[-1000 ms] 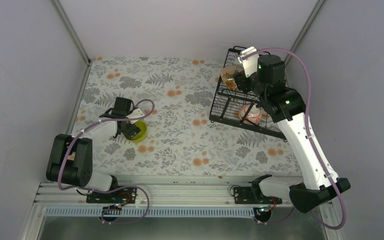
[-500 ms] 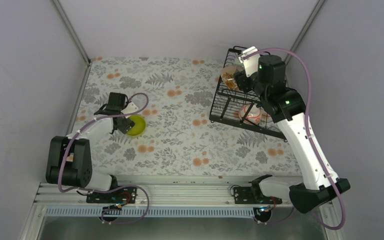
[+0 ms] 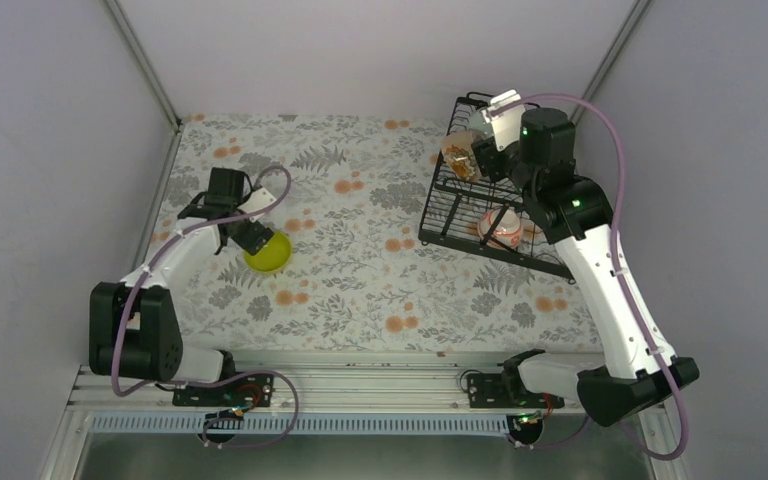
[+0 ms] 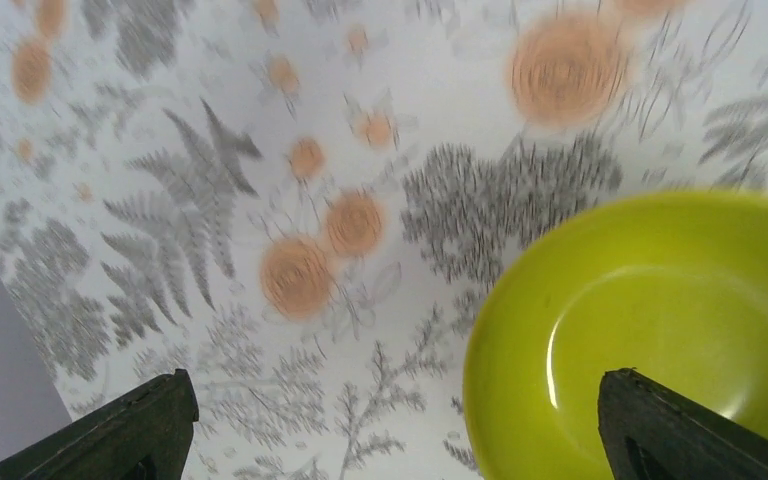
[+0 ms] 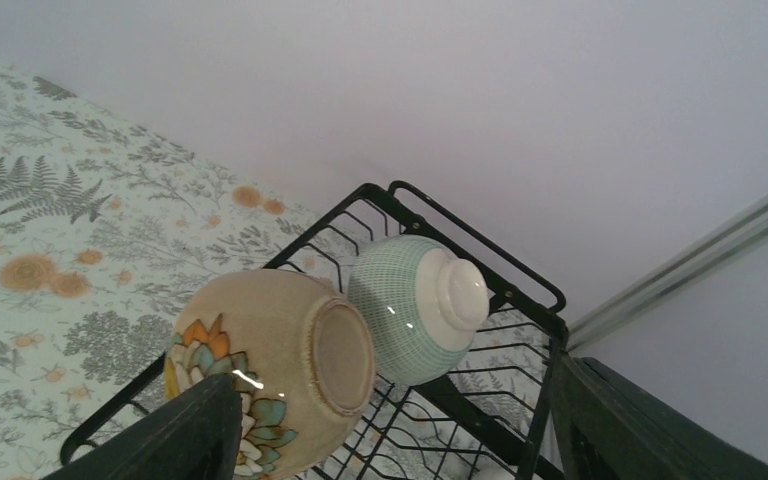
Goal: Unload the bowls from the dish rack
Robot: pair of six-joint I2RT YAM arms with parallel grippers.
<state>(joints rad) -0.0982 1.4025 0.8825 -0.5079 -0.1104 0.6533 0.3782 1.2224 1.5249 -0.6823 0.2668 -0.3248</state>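
Observation:
The lime-yellow bowl (image 3: pixel 268 251) sits upright on the floral table; in the left wrist view (image 4: pixel 660 320) it fills the lower right. My left gripper (image 3: pixel 244 238) (image 4: pixel 400 430) is open wide, one finger over the bowl's inside and the other over bare cloth. The black wire dish rack (image 3: pixel 457 215) (image 5: pixel 542 395) stands at the far right. On its upper tier a tan bowl (image 3: pixel 457 156) (image 5: pixel 270 370) with a flower pattern leans against a mint-green bowl (image 5: pixel 415 305). My right gripper (image 3: pixel 482 155) (image 5: pixel 390 430) is open beside them. A white and red-orange bowl (image 3: pixel 501 228) lies in the lower tray. The plain white bowl is out of view.
Grey walls close the table at the back and on both sides, with metal corner posts (image 3: pixel 145 60). The rack sits close to the right wall. The table is covered by a fern and orange flower cloth (image 3: pixel 360 250).
My left gripper has moved away from the arm bases and a little left, and the lime-yellow bowl has shifted slightly with it. My right gripper has barely moved at the upper tier.

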